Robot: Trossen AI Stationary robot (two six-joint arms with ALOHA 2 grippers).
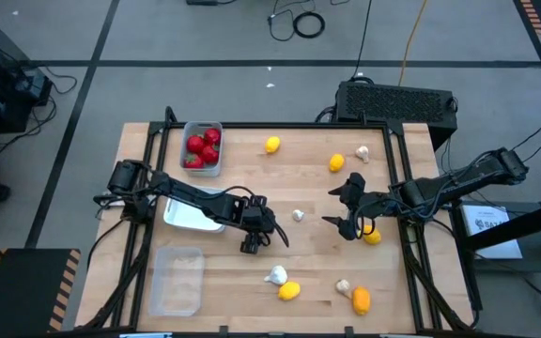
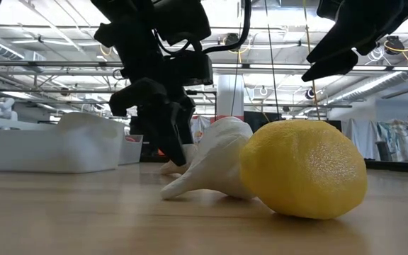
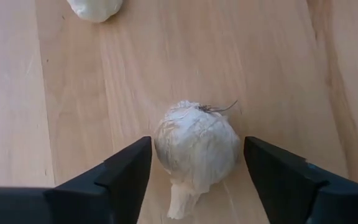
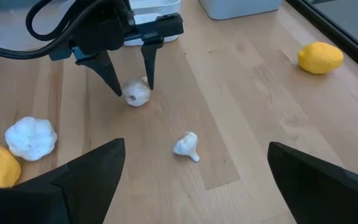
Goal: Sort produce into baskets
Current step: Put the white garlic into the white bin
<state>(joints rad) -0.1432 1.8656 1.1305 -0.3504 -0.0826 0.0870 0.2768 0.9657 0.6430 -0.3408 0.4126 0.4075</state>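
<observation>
We are straddling a garlic bulb (image 3: 196, 144) with our left gripper (image 3: 197, 171), fingers parted, not gripping, just beside the white basket (image 1: 188, 215); our right gripper (image 1: 346, 208) is hovering wide open nearby

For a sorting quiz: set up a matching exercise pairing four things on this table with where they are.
Things:
1. strawberries
2. left claw
3. right claw
4. clear tray

Places:
A. open around a garlic bulb
B. open near a lemon
C. in the grey tray
D. at the table's near left corner, nothing in it

Pairs: 1-C, 2-A, 3-B, 4-D
</observation>
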